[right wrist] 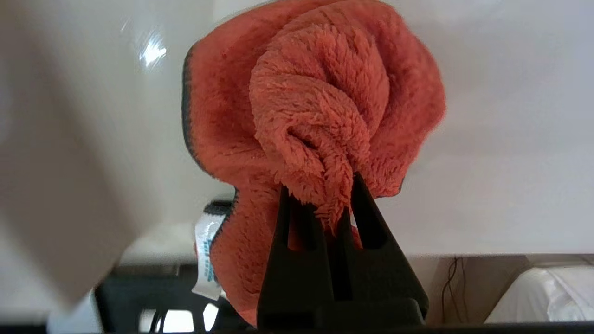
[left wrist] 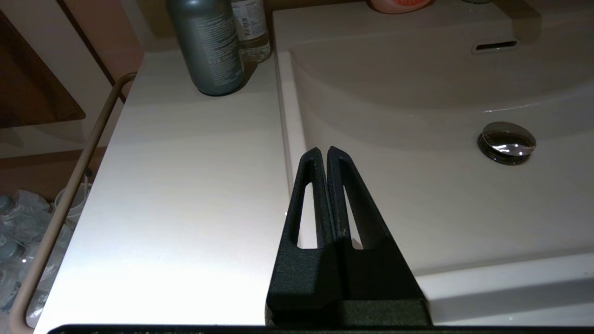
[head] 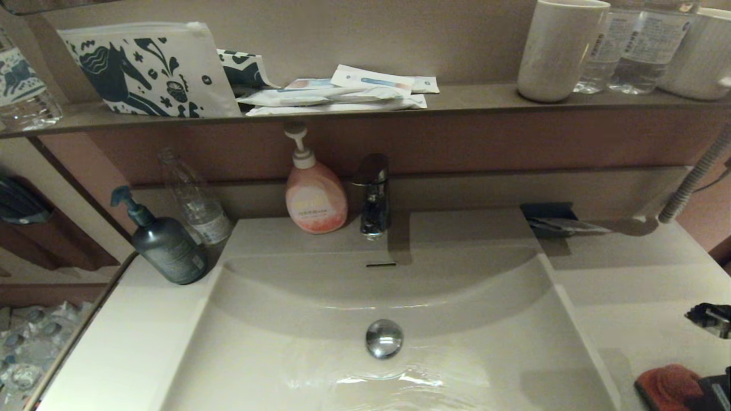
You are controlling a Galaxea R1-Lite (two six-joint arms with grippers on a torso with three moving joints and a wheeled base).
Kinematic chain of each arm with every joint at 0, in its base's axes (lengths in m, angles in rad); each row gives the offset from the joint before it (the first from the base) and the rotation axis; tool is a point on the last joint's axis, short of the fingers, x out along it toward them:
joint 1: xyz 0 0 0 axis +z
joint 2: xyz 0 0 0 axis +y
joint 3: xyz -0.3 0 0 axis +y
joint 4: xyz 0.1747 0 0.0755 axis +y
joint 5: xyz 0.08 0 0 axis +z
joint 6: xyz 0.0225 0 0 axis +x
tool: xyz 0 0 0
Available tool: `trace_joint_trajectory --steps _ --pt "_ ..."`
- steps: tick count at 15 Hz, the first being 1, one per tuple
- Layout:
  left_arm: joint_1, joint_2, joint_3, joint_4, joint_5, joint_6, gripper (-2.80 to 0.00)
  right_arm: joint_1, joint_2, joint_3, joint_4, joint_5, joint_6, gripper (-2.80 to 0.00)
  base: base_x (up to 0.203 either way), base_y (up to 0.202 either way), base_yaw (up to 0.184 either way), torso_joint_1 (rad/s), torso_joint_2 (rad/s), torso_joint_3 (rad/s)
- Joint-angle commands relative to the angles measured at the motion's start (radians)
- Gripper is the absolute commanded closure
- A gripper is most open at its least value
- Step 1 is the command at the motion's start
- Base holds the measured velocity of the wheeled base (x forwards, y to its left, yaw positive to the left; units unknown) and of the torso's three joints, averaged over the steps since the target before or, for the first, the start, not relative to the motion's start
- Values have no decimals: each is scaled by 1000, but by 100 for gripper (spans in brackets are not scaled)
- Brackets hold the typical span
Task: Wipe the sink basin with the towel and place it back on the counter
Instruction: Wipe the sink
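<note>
The red-orange towel (right wrist: 315, 102) with a dark border is bunched up, and my right gripper (right wrist: 320, 183) is shut on a fold of it. In the head view the towel (head: 665, 387) shows at the bottom right, over the front right part of the counter (head: 628, 319), beside the sink basin (head: 400, 297). The right gripper (head: 711, 394) is partly cut off there. My left gripper (left wrist: 324, 149) is shut on nothing and hovers over the basin's left rim, between the left counter (left wrist: 185, 195) and the basin (left wrist: 441, 195). The chrome drain stopper (head: 384, 338) sits mid-basin.
A faucet (head: 372, 194) and a pink soap pump (head: 315, 197) stand behind the basin. A dark pump bottle (head: 168, 245) and a clear bottle (head: 197, 200) stand at the back left. The shelf (head: 457, 100) above holds a cup, pouch and packets. A hose (head: 694, 177) hangs at right.
</note>
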Motion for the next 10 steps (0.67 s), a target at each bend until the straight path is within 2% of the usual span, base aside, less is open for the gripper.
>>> trace_joint_trajectory --steps 1,3,6,8,10 --pt "0 1 0 0 0 0 0 26 -36 35 9 58 -6 0 0 0 0 0 0 0" --pt "0 1 0 0 0 0 0 23 -2 41 28 143 -59 0 0 0 0 0 0 0" --pt "0 1 0 0 0 0 0 23 56 43 70 292 -80 0 0 0 0 0 0 0" --pt "0 1 0 0 0 0 0 32 80 49 119 347 -131 0 0 0 0 0 0 0" --pt "0 1 0 0 0 0 0 74 77 79 140 377 -139 0 0 0 0 0 0 0"
